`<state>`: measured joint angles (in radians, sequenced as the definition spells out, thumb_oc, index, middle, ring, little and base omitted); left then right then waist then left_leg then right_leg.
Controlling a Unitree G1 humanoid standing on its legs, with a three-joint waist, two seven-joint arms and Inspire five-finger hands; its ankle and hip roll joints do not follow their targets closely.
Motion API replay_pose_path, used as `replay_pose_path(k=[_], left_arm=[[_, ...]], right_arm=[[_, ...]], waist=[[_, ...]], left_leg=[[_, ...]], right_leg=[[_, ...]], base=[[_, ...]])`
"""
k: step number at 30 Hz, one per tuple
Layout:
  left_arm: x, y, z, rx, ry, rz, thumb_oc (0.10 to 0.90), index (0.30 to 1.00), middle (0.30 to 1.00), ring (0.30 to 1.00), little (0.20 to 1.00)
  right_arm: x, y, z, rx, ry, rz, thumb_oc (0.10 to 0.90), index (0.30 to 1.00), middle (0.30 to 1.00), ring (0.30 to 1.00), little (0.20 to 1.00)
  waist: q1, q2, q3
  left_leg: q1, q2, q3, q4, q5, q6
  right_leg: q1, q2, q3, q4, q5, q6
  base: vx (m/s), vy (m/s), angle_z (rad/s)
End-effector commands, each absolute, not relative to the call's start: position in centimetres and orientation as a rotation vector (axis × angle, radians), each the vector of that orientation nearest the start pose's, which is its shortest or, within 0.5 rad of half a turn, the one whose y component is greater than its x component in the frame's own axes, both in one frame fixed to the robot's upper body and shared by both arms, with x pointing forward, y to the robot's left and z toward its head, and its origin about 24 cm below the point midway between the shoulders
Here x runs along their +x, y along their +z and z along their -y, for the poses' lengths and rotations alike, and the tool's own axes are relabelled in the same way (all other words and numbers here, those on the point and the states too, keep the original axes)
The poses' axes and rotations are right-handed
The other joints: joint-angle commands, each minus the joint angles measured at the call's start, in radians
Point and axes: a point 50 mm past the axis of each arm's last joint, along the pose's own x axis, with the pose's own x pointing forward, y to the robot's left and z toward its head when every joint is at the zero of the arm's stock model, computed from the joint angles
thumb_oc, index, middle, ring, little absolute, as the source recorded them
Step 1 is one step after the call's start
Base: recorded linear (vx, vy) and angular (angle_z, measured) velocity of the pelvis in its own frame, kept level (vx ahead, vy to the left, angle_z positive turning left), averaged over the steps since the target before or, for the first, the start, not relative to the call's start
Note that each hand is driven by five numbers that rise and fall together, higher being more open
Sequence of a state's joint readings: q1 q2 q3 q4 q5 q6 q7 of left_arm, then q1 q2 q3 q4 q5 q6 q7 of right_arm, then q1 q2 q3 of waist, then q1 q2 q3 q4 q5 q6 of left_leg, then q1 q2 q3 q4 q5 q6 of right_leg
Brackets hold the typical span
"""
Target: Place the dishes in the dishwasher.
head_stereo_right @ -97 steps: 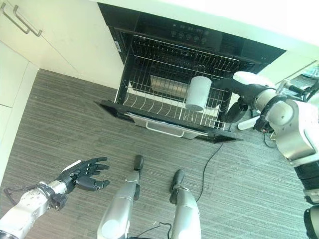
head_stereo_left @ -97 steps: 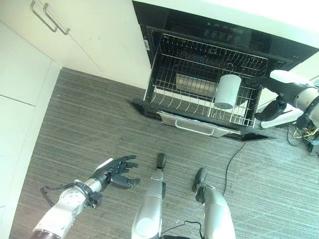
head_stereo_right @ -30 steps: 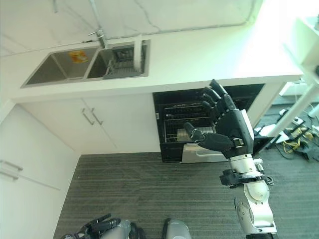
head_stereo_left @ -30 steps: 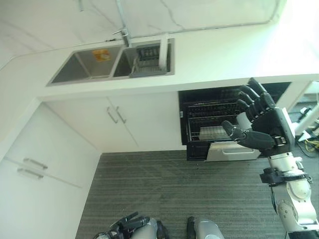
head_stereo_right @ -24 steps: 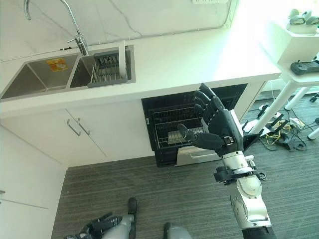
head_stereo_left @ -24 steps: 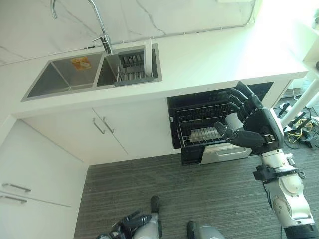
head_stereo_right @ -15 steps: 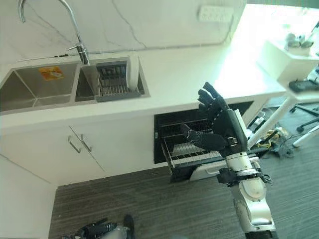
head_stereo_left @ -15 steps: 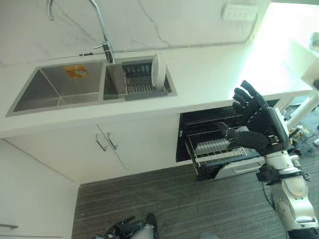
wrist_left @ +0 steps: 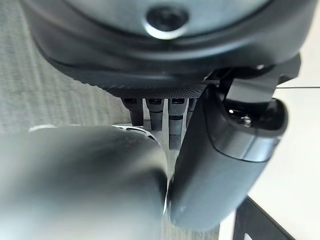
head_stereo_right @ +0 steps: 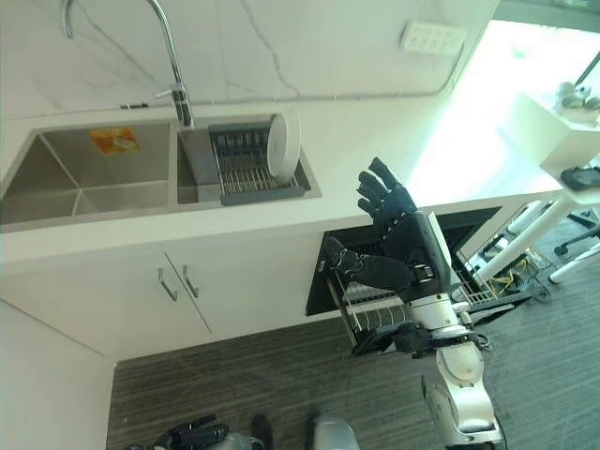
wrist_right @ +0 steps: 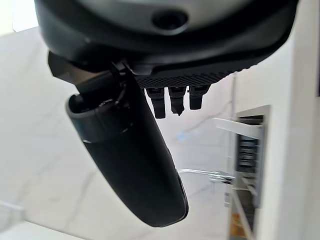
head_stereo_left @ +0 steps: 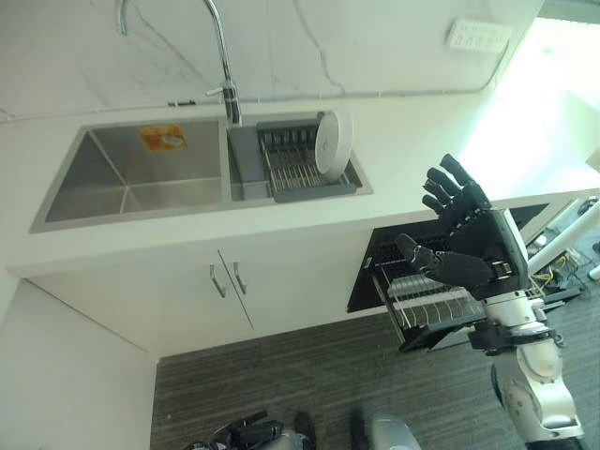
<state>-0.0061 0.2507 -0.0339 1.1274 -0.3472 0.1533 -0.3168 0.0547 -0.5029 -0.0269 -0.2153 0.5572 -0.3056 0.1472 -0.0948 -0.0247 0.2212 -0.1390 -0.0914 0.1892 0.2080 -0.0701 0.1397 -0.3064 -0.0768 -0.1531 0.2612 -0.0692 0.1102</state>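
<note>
In the left eye view the right hand (head_stereo_left: 469, 248) is raised in the air at the right side, in front of the white counter (head_stereo_left: 412, 150), with its fingers (head_stereo_left: 448, 190) spread wide and the thumb standing out to the left — it holds nothing. Behind and below it the dishwasher (head_stereo_left: 441, 291) is open under the counter, and its wire rack (head_stereo_left: 427, 305) is pulled out over the grey floor (head_stereo_left: 309, 384). A white plate (head_stereo_left: 333, 143) stands on its edge in the dish rack (head_stereo_left: 295, 164), which sits in the right basin of the steel sink (head_stereo_left: 131, 178), far and to the left of the raised hand, just right of the tall faucet (head_stereo_left: 223, 56). The left hand (head_stereo_left: 248, 433) shows low at the near edge, its fingers loosely open and empty.

In the right eye view the same scene appears: the plate (head_stereo_right: 281, 147) is upright in the dish rack, well apart from the right hand (head_stereo_right: 398, 248).

In the left wrist view the left hand's thumb (wrist_left: 225, 160) lies along the palm and the fingers (wrist_left: 152, 112) point straight away, over the floor.

In the right wrist view the right hand's fingers (wrist_right: 172, 102) are straight and grip nothing — past them the marble wall and the faucet (wrist_right: 207, 175) are seen
</note>
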Motion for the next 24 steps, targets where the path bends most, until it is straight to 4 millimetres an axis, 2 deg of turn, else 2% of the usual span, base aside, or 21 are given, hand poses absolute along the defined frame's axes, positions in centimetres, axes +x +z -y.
replay_pose_path(k=[1, 7, 10, 12, 14, 18, 19, 20, 22, 24], left_arm=[[7.3, -16.1, -21.9, -0.261, -0.037, -1.273, 0.800, 0.900, 0.900, 0.900, 0.900], [6.3, -16.4, -21.3, -0.304, -0.009, -1.294, 0.800, 0.900, 0.900, 0.900, 0.900], [6.5, -16.4, -21.2, -0.333, 0.013, -1.274, 0.800, 0.900, 0.900, 0.900, 0.900], [6.9, -16.3, -21.1, -0.349, 0.018, -1.252, 0.800, 0.900, 0.900, 0.900, 0.900], [7.1, -16.2, -21.0, -0.344, -0.001, -1.236, 0.800, 0.900, 0.900, 0.900, 0.900], [6.7, -16.3, -20.6, -0.355, -0.004, -1.244, 0.800, 0.900, 0.900, 0.900, 0.900], [6.4, -16.4, -20.5, -0.355, -0.005, -1.250, 0.800, 0.900, 0.900, 0.900, 0.900], [6.0, -16.5, -20.4, -0.353, -0.009, -1.255, 0.800, 0.900, 0.900, 0.900, 0.900], [5.5, -16.7, -20.2, -0.349, -0.016, -1.266, 0.800, 0.900, 0.900, 0.900, 0.900], [5.2, -16.7, -20.4, -0.350, -0.010, -1.280, 0.800, 0.900, 0.900, 0.900, 0.900]], right_arm=[[23.0, 18.6, 23.2, 0.026, 0.178, 0.786, 0.800, 0.900, 0.900, 0.900, 0.900], [23.2, 18.6, 22.4, 0.007, 0.198, 0.770, 0.800, 0.900, 0.900, 0.900, 0.900], [23.2, 18.8, 22.4, 0.003, 0.200, 0.770, 0.800, 0.900, 0.900, 0.900, 0.900], [23.1, 18.7, 22.6, -0.003, 0.192, 0.767, 0.800, 0.900, 0.900, 0.900, 0.900], [23.2, 18.3, 22.7, -0.004, 0.196, 0.762, 0.800, 0.900, 0.900, 0.900, 0.900], [23.6, 18.1, 21.9, -0.022, 0.223, 0.750, 0.800, 0.900, 0.900, 0.900, 0.900], [23.8, 18.1, 21.7, -0.021, 0.226, 0.747, 0.800, 0.900, 0.900, 0.900, 0.900], [23.8, 18.2, 21.6, -0.021, 0.224, 0.746, 0.800, 0.900, 0.900, 0.900, 0.900], [23.9, 18.2, 21.4, -0.024, 0.216, 0.747, 0.800, 0.900, 0.900, 0.900, 0.900], [24.1, 18.3, 21.2, -0.022, 0.209, 0.744, 0.800, 0.900, 0.900, 0.900, 0.900]], waist=[[0.022, 0.012, 0.002], [0.041, 0.011, -0.018], [0.047, -0.007, -0.011], [0.060, -0.033, 0.004], [0.077, -0.040, 0.031], [0.106, -0.012, 0.034], [0.113, 0.007, 0.036], [0.121, 0.021, 0.039], [0.135, 0.034, 0.041], [0.133, 0.035, 0.028]], left_leg=[[0.060, 0.067, -0.132, 0.092, -0.189, -0.096], [0.063, 0.082, -0.126, 0.092, -0.163, -0.117], [0.107, 0.082, -0.107, 0.092, -0.148, -0.122], [0.128, 0.077, -0.092, 0.106, -0.053, -0.139], [0.038, 0.093, -0.093, 0.264, -0.027, -0.144], [0.018, 0.064, -0.137, 0.092, -0.014, -0.139], [-0.025, 0.070, -0.162, 0.092, -0.011, -0.149], [-0.072, 0.071, -0.179, 0.092, 0.016, -0.161], [-0.138, 0.067, -0.182, 0.092, 0.047, -0.173], [-0.137, 0.074, -0.149, 0.092, 0.006, -0.159]], right_leg=[[0.080, 0.004, -0.026, 0.039, -0.002, -0.002], [0.149, 0.030, -0.002, 0.039, -0.069, -0.036], [0.172, 0.022, 0.006, 0.039, -0.085, -0.053], [0.197, 0.004, 0.025, 0.039, -0.095, -0.066], [0.228, 0.006, 0.051, 0.039, -0.099, -0.078], [0.251, 0.025, 0.085, 0.039, -0.123, -0.065], [0.261, 0.041, 0.093, 0.039, -0.131, -0.063], [0.274, 0.056, 0.105, 0.039, -0.141, -0.065], [0.297, 0.071, 0.120, 0.039, -0.161, -0.069], [0.292, 0.063, 0.111, 0.039, -0.167, -0.059]], base=[[0.13, -0.120, 0.48], [0.16, -0.130, 0.07], [0.14, -0.140, 0.00], [0.14, -0.150, -0.05], [0.14, -0.082, -0.09], [0.17, 0.123, -0.30], [0.17, 0.180, -0.54], [0.18, 0.166, -0.47], [0.20, 0.162, -0.24], [0.15, 0.184, -0.12]])
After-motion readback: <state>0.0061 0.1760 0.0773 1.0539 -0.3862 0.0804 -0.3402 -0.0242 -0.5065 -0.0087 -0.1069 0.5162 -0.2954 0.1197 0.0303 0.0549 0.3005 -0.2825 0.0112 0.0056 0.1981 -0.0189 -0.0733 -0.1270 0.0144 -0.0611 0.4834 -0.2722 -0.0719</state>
